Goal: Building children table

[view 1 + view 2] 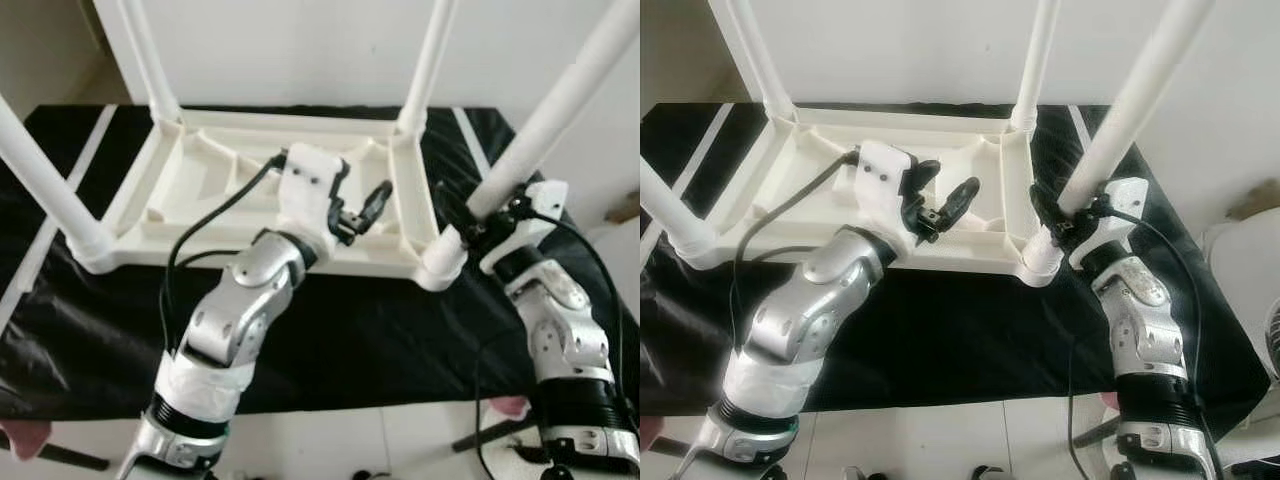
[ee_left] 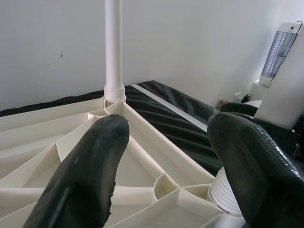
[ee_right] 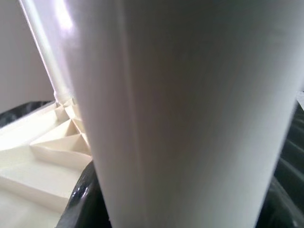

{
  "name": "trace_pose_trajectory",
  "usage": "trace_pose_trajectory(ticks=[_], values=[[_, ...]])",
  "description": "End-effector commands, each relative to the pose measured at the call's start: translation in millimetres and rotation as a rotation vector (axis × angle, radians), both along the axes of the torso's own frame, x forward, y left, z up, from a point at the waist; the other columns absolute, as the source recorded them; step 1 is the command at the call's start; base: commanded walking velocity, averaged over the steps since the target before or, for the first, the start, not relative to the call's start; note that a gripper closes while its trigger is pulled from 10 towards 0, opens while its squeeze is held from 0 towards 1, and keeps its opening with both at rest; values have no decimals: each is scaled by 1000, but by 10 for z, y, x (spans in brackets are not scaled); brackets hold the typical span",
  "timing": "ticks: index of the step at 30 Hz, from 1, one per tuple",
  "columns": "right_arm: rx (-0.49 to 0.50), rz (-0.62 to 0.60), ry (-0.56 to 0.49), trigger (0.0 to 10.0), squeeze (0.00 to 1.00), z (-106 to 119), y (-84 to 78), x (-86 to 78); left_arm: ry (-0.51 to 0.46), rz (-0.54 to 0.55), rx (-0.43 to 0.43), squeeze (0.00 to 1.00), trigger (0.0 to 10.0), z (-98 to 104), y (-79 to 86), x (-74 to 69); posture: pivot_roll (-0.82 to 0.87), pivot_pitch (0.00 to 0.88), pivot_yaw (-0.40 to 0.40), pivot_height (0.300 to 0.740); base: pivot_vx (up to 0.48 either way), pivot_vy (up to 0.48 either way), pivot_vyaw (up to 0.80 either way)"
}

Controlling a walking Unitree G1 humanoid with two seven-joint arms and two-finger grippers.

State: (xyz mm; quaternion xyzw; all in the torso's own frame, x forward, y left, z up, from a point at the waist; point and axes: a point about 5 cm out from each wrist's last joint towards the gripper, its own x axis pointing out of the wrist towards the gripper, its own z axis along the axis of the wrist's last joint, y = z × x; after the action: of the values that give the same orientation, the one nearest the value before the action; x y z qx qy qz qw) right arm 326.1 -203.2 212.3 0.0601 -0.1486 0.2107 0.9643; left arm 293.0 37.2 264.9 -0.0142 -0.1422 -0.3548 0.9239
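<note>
A white plastic table top (image 1: 290, 122) lies upside down on a black cloth. Four white legs stand up from its corners. My right gripper (image 1: 487, 222) is shut on the near right leg (image 1: 560, 110) just above its socket; in the right wrist view that leg (image 3: 180, 104) is very close, with a black finger (image 3: 78, 199) beside it. My left gripper (image 1: 365, 182) hangs open over the ribbed underside near the right end, holding nothing. In the left wrist view its fingers (image 2: 90, 175) frame the far right leg (image 2: 113, 47) and the near leg's threaded base (image 2: 223, 192).
The black cloth (image 1: 350, 340) with pale stripes covers the work surface, whose front edge lies just before me above a white floor. A white wall rises behind the table. The other legs (image 1: 45, 180) (image 1: 150, 60) stick up on the left. A white heater (image 2: 280, 52) stands off to the right.
</note>
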Motion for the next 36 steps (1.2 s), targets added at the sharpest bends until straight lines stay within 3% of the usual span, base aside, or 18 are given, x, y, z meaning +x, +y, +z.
trace_pose_trajectory(ticks=[1, 7, 10, 12, 14, 18, 26, 31, 36], values=[[33, 27, 92, 10000, 0, -197, 65, 2, -9, -42, 10, 0, 10000, 5, -17, -34, -115, 146, 2, 740, 0, 0, 0], [-5, 29, 124, 10000, 0, -252, 81, 0, -6, -61, 14, 0, 10000, -3, -46, -44, -126, 143, 8, 740, 0, 0, 0], [-161, -22, 147, 10000, 0, -284, 97, 54, -5, -65, 13, 0, 10000, -1, -51, -44, -128, 146, 8, 740, 0, 0, 0], [-189, -26, 146, 10000, 0, -282, 104, 61, -5, -65, 13, 0, 10000, -1, -52, -44, -128, 146, 8, 740, 0, 0, 0], [-298, -13, 134, 10000, 0, -271, 145, 76, -4, -65, 13, 0, 10000, 0, -55, -41, -126, 149, 8, 740, 0, 0, 0], [-402, 47, 133, 10000, 0, -304, 225, 60, -3, -59, 12, 0, 10000, -5, -46, -40, -120, 152, 4, 740, 0, 0, 0], [-332, 73, 184, 10000, 0, -403, 254, 39, -3, -42, 11, 0, 10000, -6, -13, -40, -111, 156, -2, 740, 0, 0, 0], [-199, -46, 220, 10000, 0, -448, 177, 66, -3, -38, 11, 0, 10000, -7, -4, -34, -112, 158, -4, 740, 0, 0, 0], [-174, -121, 216, 10000, 0, -467, 153, 57, -4, -39, 13, 0, 10000, -5, -4, -35, -119, 161, 4, 740, 0, 0, 0]])
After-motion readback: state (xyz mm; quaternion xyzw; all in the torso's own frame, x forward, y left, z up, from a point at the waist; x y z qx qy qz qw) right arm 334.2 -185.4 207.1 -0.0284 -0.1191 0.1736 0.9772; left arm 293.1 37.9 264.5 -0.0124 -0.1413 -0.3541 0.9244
